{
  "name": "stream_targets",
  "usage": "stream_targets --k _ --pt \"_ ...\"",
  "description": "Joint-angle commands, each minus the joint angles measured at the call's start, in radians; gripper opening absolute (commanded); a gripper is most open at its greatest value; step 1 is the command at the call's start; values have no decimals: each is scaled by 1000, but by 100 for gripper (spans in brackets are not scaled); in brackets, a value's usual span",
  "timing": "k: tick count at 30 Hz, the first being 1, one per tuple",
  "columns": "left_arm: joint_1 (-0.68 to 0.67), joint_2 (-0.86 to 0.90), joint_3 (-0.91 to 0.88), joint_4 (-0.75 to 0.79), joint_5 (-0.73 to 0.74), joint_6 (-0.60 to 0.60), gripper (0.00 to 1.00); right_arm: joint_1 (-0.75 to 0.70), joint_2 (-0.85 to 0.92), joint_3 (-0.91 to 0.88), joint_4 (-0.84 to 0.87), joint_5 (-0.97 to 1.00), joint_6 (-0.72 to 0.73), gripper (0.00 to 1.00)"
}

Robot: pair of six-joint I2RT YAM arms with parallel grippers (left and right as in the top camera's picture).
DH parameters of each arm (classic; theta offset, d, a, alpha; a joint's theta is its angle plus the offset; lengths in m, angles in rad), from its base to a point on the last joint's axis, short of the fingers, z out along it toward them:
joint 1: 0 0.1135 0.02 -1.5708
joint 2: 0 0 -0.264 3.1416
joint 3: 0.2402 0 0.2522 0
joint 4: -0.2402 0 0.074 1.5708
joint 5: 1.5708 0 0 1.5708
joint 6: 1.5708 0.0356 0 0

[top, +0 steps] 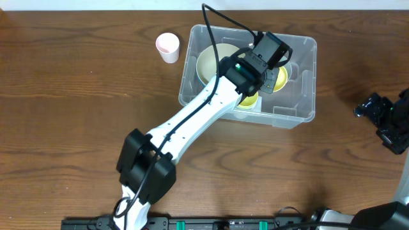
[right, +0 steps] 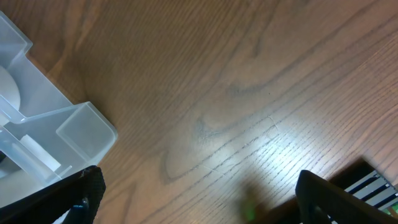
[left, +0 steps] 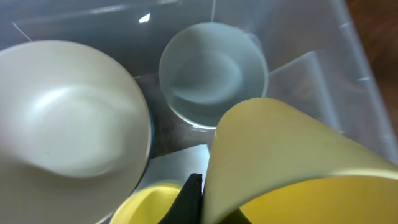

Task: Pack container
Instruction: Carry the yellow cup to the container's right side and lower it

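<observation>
Large clear colourless plastic rectangular container [top: 301, 96], rounded corners, sits on brown wood-grain table [top: 77, 128], upper centre-right in overhead view, long side running L–R. White-link left arm [top: 192, 117] extends from near table edge diagonally over container. Left gripper [top: 276, 71] is above container, over its right half. Its jaws are pressed together, pinching wall of yellow plastic bowl [left: 292, 162]. Bowl is tilted; outer wall pale yellow, inner side brighter. In left wrist view one dark finger [left: 189, 200] lies against bowl's outer wall; other finger hidden. Inside container: large cream round bowl [left: 62, 118] in left part; small pale blue-white round bowl [left: 211, 68] beyond it, near a container wall; second yellow item [left: 146, 205] low in frame, partly behind the finger, type cannot tell. Cream bowl and small pale bowl lie close together; whether touching, cannot tell. Small pink cup [top: 168, 46] stands upright on table just left of container, not touching it. Right gripper [top: 382, 118] is at right side of table, well apart from container. Its jaws are spread wide w/ nothing between them. Right wrist view shows both dark fingers [right: 87, 193] at lower corners of frame, table between them, and one container corner at left.
</observation>
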Motion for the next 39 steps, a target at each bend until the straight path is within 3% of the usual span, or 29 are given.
stream_targets --k 1,39 --pt "2 29 4 11 -17 6 6 -5 -2 -1 2 0 -13 99" --pt "-58 129 3 -12 15 47 7 -5 -2 -1 2 0 -13 99"
